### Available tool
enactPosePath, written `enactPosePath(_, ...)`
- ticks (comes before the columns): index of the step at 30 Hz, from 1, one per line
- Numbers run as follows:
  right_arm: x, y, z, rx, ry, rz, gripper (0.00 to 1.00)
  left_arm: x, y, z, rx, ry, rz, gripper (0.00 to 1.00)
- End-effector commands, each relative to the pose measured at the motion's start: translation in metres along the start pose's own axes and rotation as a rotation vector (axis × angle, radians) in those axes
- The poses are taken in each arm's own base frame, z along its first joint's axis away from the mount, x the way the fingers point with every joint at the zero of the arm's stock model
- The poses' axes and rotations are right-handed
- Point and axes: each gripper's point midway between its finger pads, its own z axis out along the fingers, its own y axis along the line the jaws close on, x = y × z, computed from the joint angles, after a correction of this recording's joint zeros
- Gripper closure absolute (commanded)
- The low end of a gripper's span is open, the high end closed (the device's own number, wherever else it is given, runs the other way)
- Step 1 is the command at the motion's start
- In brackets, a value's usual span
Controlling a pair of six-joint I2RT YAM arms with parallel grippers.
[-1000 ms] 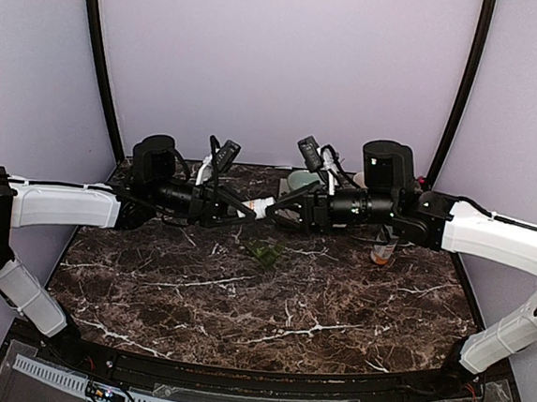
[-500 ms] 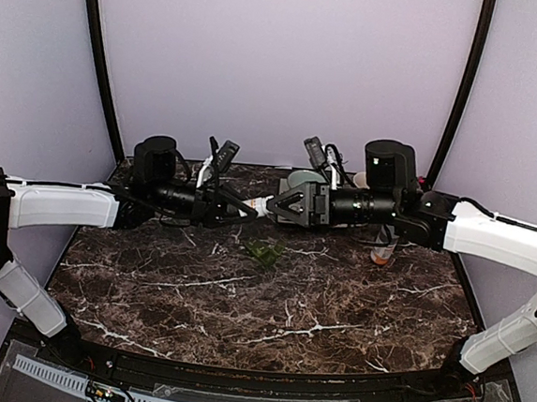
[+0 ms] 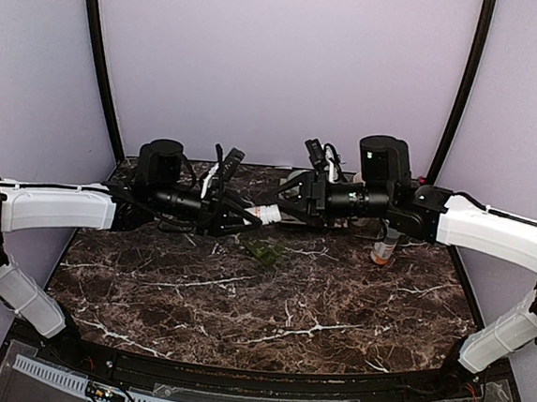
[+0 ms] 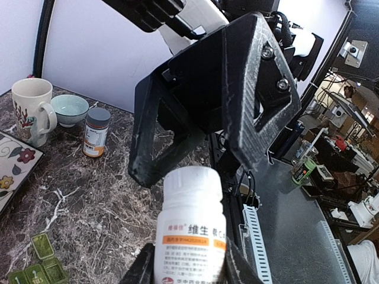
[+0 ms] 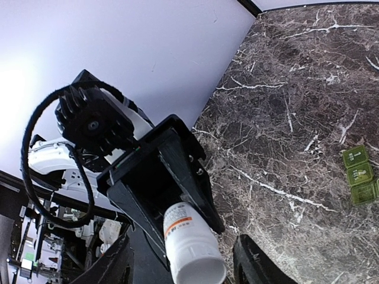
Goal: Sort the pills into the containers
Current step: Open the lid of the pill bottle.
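Note:
My left gripper [image 3: 246, 214] is shut on a white pill bottle [image 3: 266, 212] with an orange-banded label, held level above the table with its cap pointing right. In the left wrist view the bottle [image 4: 190, 228] stands between my fingers. My right gripper [image 3: 289, 205] faces it, open. In the right wrist view its jaws stand either side of the bottle's [image 5: 188, 236] capped end with a gap on both sides. The containers, a dark green pill box [image 3: 266, 252], lie on the marble below the bottle; the pill box [image 4: 37, 269] [image 5: 360, 174] shows in both wrist views. No pills are visible.
An amber bottle [image 3: 381, 251] with a grey cap stands at the right back, also the amber bottle [image 4: 96, 131]. A flowered mug [image 4: 31, 109], a pale green bowl [image 4: 69, 109] and a flowered tray [image 4: 10, 171] sit near it.
My right gripper has barely shifted, but its jaws have narrowed a little. The left gripper, still holding the bottle, has edged right and slightly down.

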Motion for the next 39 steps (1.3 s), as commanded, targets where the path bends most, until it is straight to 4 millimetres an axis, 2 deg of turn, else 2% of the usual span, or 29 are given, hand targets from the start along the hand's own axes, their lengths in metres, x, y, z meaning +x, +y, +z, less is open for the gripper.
enactPosePath(1,-0.01,0.014,0.0,-0.044,-0.006,0.019,0.45,-0.022,-0.01,-0.004,-0.02,-0.031,0.097,1.0)
enactPosePath(9,-0.002,0.0,0.002,-0.006,0.013,0.036,0.46,-0.025,-0.011,-0.005,-0.03,-0.041,0.114,1.0)
enactPosePath(16,0.0,-0.003,0.002,0.001,0.019,0.038,0.49,-0.025,-0.01,-0.005,-0.038,-0.043,0.115,1.0)
enactPosePath(26,0.004,-0.004,0.003,-0.003,0.03,0.042,0.64,-0.026,-0.009,-0.005,-0.043,-0.048,0.119,1.0)
enactPosePath(33,0.006,-0.004,0.005,-0.01,0.041,0.026,0.84,-0.027,-0.01,-0.005,-0.036,-0.054,0.112,1.0)
enactPosePath(36,0.009,-0.004,0.004,-0.005,0.049,-0.019,0.89,-0.028,-0.011,-0.005,-0.028,-0.061,0.102,1.0)
enactPosePath(39,0.005,0.007,0.0,-0.037,0.031,-0.117,0.92,-0.03,-0.014,-0.005,-0.006,-0.068,0.087,1.0)
